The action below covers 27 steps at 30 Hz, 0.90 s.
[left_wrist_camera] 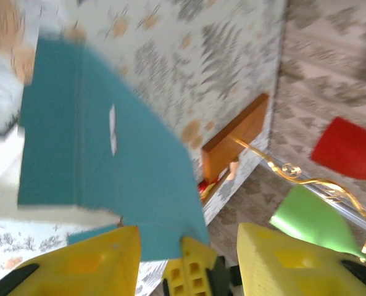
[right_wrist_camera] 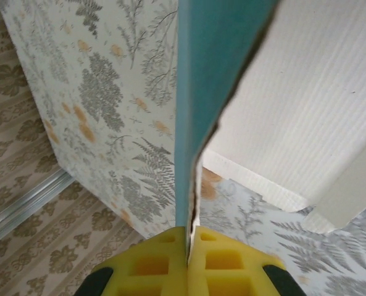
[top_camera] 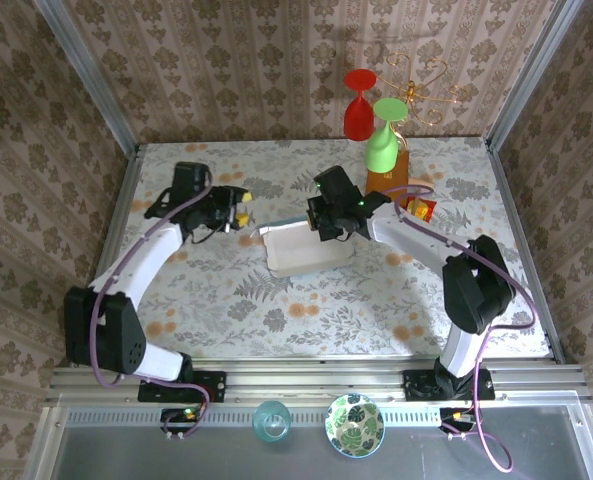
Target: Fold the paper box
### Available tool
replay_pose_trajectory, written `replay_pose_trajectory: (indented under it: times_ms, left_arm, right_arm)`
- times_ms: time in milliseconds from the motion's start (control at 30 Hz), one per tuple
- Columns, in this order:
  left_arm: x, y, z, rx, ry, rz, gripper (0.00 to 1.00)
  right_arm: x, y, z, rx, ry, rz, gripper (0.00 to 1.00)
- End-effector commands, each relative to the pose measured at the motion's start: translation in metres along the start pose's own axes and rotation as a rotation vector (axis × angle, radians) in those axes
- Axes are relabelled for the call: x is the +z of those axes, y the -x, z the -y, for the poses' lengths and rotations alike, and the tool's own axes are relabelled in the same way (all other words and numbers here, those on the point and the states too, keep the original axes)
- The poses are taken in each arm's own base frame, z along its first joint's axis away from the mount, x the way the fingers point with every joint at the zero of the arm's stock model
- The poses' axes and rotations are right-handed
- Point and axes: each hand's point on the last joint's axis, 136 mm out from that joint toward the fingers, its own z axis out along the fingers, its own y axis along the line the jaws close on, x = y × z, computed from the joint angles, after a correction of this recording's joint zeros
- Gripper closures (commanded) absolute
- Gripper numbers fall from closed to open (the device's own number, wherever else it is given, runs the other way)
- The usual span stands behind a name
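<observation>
The paper box lies mid-table, its white inside facing up and one wall raised at its back edge. My right gripper is at the middle of the box's back edge. In the right wrist view the yellow fingers are pressed together on a thin upright wall of the paper box, blue on the left face and white on the right. My left gripper hovers by the box's far left corner. In the left wrist view its fingers stand apart, with a blue flap of the paper box standing beyond them.
A brown-orange upright block stands behind the right gripper, with a small red-and-yellow packet beside it. Red and green cups hang on a gold wire stand at the back. A bowl and a glass sit on the near ledge.
</observation>
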Motion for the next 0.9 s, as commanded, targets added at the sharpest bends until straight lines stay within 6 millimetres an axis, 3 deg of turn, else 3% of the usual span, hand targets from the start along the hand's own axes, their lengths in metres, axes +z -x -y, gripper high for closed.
replay_pose_trajectory:
  times_ms: [0,100,167,300,367,600,867]
  left_arm:
    - [-0.023,0.012,-0.005,0.048,0.021,0.029,0.54]
    - [-0.021,0.020,-0.017,0.022,0.032,0.030,0.56]
    - [-0.016,0.022,-0.023,0.016,0.043,0.024,0.56]
    - [-0.008,0.022,-0.029,0.033,0.062,0.006,0.56]
    - [-0.005,0.022,-0.027,0.056,0.058,-0.010,0.57]
    - [0.002,0.014,-0.025,0.157,0.073,-0.067,0.59]
    - [0.010,0.003,-0.040,0.270,0.098,-0.101,0.63]
  right_arm:
    - [-0.046,0.000,0.018,0.016,-0.116,0.014,1.00]
    - [-0.072,-0.001,0.032,0.021,-0.208,0.038,1.00]
    - [-0.074,0.004,0.039,0.051,-0.241,0.058,1.00]
    - [-0.045,0.021,0.031,0.114,-0.202,0.075,1.00]
    - [-0.026,0.028,0.017,0.112,-0.150,0.071,1.00]
    - [0.006,0.039,-0.026,0.045,0.023,0.062,1.00]
    - [0.033,0.056,-0.023,0.011,0.107,0.047,1.00]
